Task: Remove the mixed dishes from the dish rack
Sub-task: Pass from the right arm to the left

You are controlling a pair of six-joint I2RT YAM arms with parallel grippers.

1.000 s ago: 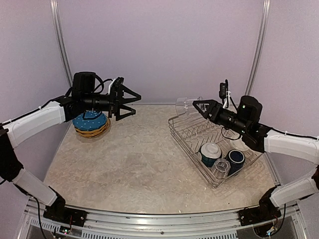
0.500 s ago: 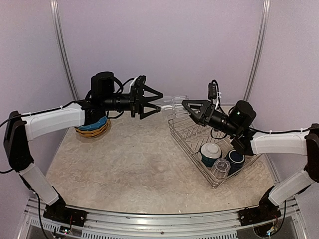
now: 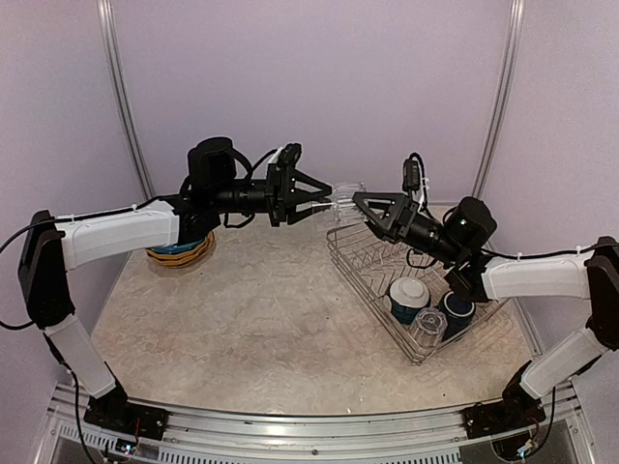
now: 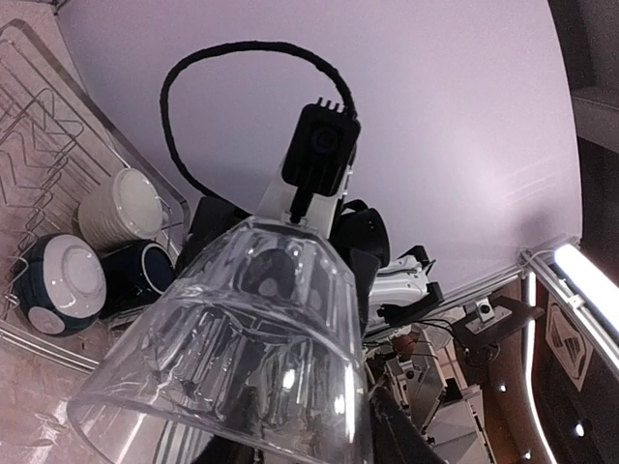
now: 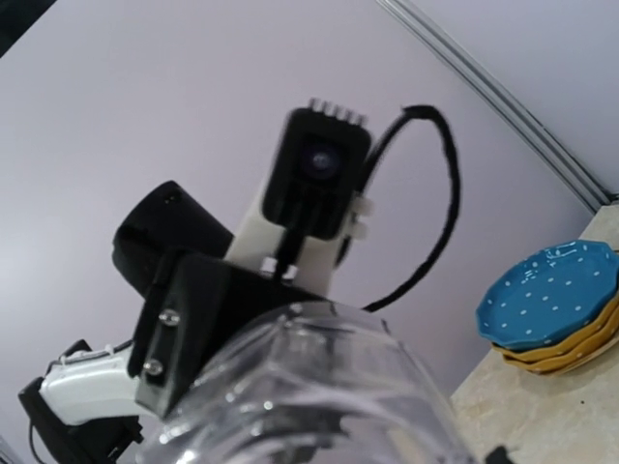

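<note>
A clear glass [image 3: 344, 196] hangs on its side in mid-air above the far left corner of the dish rack [image 3: 372, 297], held by my right gripper. My left gripper [image 3: 329, 196] is still closing on its left end and my right gripper [image 3: 360, 204] is shut on its right end. The left wrist view looks through the glass [image 4: 242, 358], with dark fingers [image 4: 398, 437] beside it. In the rack lie an upturned teal bowl [image 3: 408, 298], a navy mug [image 3: 456, 311], a cream mug [image 4: 118, 208] and a second clear glass [image 3: 427, 329].
A stack of plates [image 3: 182, 254] sits at the back left of the table, half hidden behind my left arm. The right wrist view shows a blue white-dotted plate [image 5: 546, 295] on top of orange plates [image 5: 573, 348]. The rack's plate tines [image 3: 387, 256] stand bare.
My left arm swung right from above the plate stack to the glass and its jaws are closing onto it. My right arm carried the glass left to meet it, then held still.
</note>
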